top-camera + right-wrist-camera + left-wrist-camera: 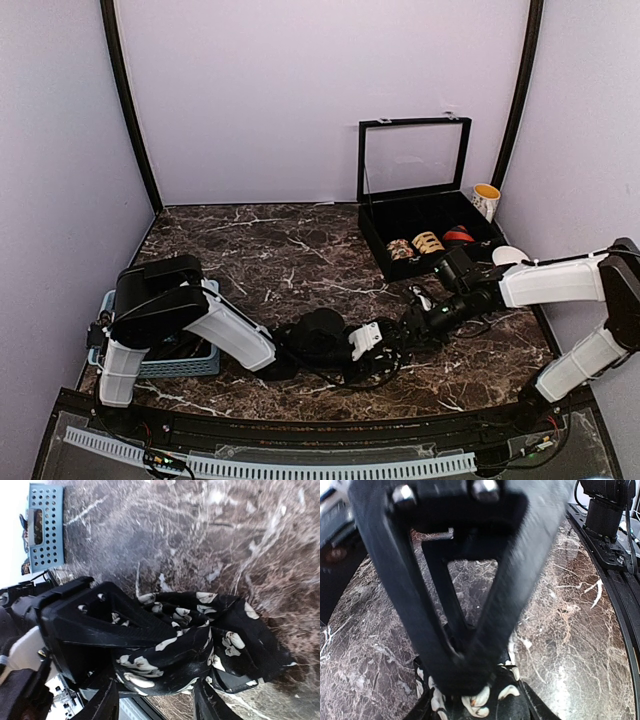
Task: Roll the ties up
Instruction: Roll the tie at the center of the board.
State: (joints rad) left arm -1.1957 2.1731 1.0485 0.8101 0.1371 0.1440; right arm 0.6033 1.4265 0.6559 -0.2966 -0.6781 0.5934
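- Tie (200, 630), black with white print, lies bunched on the table (270, 250) between both grippers.
- Left gripper (465, 679): jaws pinched onto the fabric.
- Right gripper (156, 690): jaws spread, straddling it.
- Likely light, limp, slippery; grip near one end.

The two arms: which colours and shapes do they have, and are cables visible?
Both the left arm and right arm have white link shells and black joints. A black cable runs along the right one. The left end effector is black, with triangular open-frame fingers and two silver screws.
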